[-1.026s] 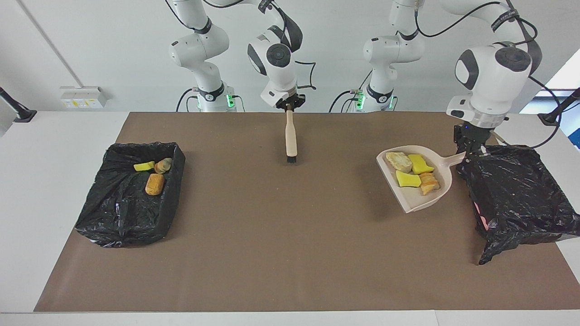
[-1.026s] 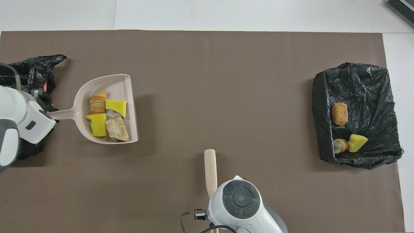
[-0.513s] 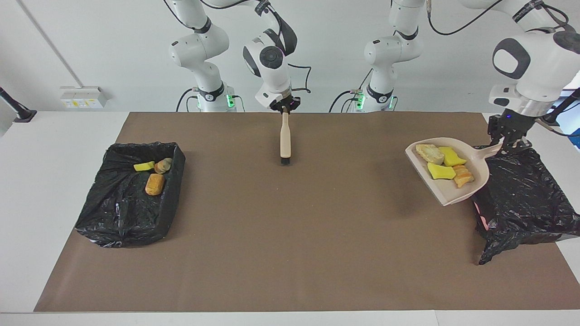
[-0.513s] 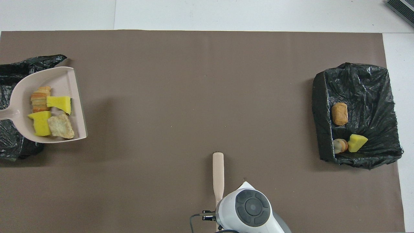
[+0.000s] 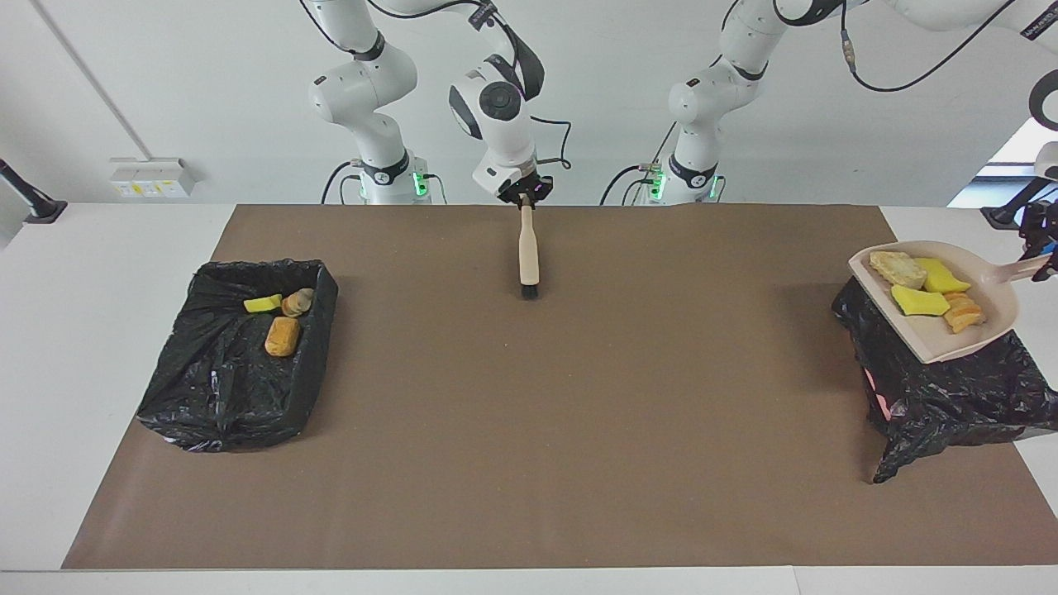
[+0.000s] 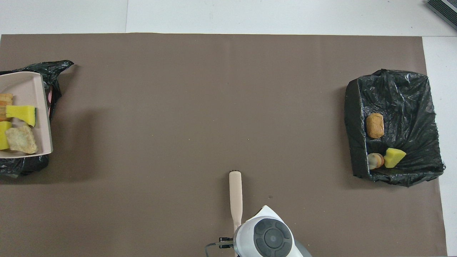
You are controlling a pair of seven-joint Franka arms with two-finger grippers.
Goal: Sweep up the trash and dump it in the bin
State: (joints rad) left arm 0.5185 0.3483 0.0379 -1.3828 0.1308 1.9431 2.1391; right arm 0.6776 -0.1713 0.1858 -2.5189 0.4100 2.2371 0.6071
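The left gripper (image 5: 1043, 266), closed on the dustpan (image 5: 938, 337) handle, holds it level over the bin (image 5: 950, 397) so the trash (image 5: 917, 301) stays in, while the right gripper (image 5: 524, 198), waiting, grips the brush (image 5: 528, 256).

A brown sheet (image 5: 579, 430) covers most of the white desk (image 5: 91, 273), leaving bare white strips at both ends and along the edge farthest from the robots. A pale socket box (image 5: 149, 176) is fixed to the wall. A black clamp arm (image 5: 31, 201) stands at the right arm's end of the desk, and another (image 5: 1010, 211) stands at the left arm's end.
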